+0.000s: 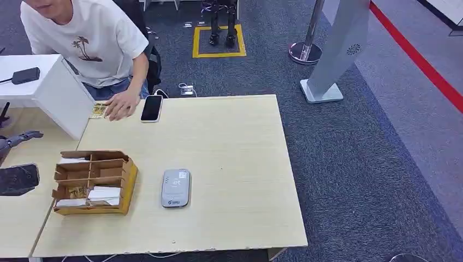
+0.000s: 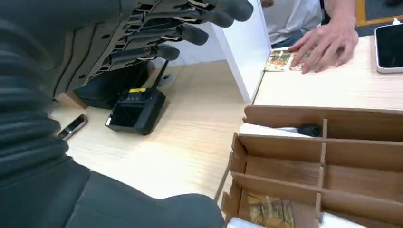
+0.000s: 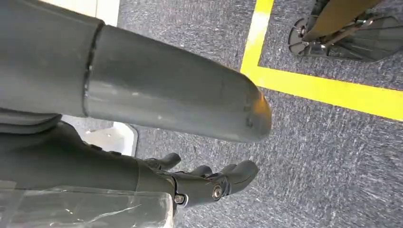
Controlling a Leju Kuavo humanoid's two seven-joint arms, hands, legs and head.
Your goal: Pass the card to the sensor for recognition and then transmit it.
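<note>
At left table edge, left hand [image 1: 21,139] hovered, fingers [image 2: 190,34] spread, holding nothing. Right hand [image 3: 204,183] hung over carpet, fingers loosely apart, empty. Cardboard divider box [image 1: 94,182] lay just beside left hand; card [image 2: 271,211] lay flat in near compartment. Judged thin, light, stiff, slippery: pinch by exposed edge, since flat face offers no purchase. Sensor [image 1: 176,188] lay near box. Person's hand [image 1: 121,105] rested on another card [image 1: 98,111] at far edge.

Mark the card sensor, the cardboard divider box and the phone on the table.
card sensor [image 1: 175,188], head view, centre of its grey top face.
cardboard divider box [image 1: 129,183], head view, its right outer wall.
phone [image 1: 152,107], head view, middle of its dark screen.
</note>
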